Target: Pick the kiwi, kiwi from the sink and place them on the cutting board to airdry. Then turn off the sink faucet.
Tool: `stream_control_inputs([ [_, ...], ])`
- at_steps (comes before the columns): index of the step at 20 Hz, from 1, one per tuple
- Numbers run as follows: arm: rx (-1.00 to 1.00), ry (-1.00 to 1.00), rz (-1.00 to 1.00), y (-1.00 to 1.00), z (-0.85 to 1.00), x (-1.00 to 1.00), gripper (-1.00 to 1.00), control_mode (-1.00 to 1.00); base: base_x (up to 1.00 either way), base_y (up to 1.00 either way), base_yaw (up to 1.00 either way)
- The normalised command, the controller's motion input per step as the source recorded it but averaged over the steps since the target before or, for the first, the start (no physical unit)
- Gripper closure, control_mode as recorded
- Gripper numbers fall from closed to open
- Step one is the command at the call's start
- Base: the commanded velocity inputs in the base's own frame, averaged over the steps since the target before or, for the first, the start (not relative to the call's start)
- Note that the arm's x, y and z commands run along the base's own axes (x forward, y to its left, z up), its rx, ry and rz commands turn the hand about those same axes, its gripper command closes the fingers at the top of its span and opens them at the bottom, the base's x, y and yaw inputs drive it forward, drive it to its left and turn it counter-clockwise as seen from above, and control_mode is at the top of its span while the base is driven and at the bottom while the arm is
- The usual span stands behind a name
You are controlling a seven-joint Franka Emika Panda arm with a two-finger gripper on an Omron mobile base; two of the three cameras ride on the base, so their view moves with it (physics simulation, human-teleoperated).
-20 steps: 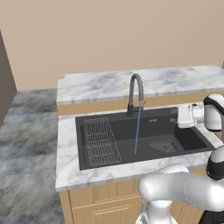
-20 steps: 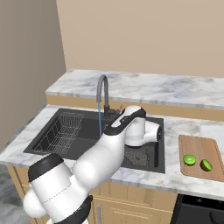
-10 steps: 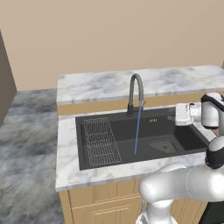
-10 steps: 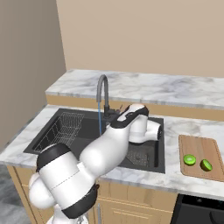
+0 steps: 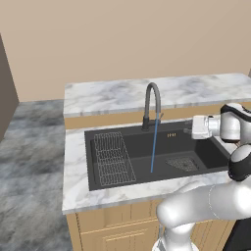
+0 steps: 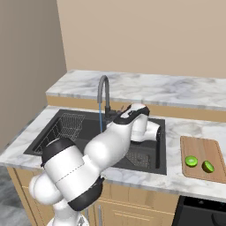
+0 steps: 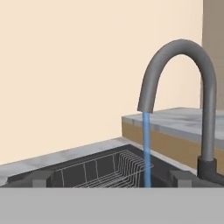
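Two lime-green kiwis (image 6: 191, 161) (image 6: 208, 166) lie side by side on the wooden cutting board (image 6: 201, 143), right of the sink (image 6: 145, 154). The dark gooseneck sink faucet (image 5: 152, 103) (image 6: 103, 95) (image 7: 205, 109) is running, and a thin blue stream (image 5: 154, 144) (image 7: 146, 148) falls into the sink (image 5: 142, 147). My gripper (image 5: 188, 131) (image 7: 111, 179) hovers over the right part of the basin, pointing sideways at the faucet. It is open, with nothing between its fingertips (image 7: 41, 178). The faucet's small side lever (image 5: 160, 116) sticks out toward my hand.
A wire rack (image 5: 113, 158) (image 7: 109, 168) fills the left of the basin and a mesh drain grate (image 5: 182, 163) lies at its right. A raised marble ledge (image 5: 162, 93) runs behind the faucet. A dark appliance top (image 6: 201, 214) sits below the board.
My hand has drifted slightly left, toward the faucet, while my elbow has swung. The gripper stays open and the water keeps running.
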Motion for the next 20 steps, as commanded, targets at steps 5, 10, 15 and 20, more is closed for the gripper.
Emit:
stream_control_inputs([
  [5, 0.0, -0.01, -0.01, 0.02, -0.01, 0.22, -1.0, -1.0, 0.0, 0.0, 0.0],
  [10, 0.0, 0.0, 0.0, 0.0, 0.0, 0.33, -1.0, -1.0, 0.0, 0.0, 0.0],
  [15, 0.0, -0.02, 0.0, 0.0, -0.11, 0.05, -1.0, -1.0, 0.0, 0.0, 0.0],
  [20, 0.0, -0.03, -0.02, 0.0, -0.14, 0.0, -1.0, -1.0, 0.0, 0.0, 0.0],
])
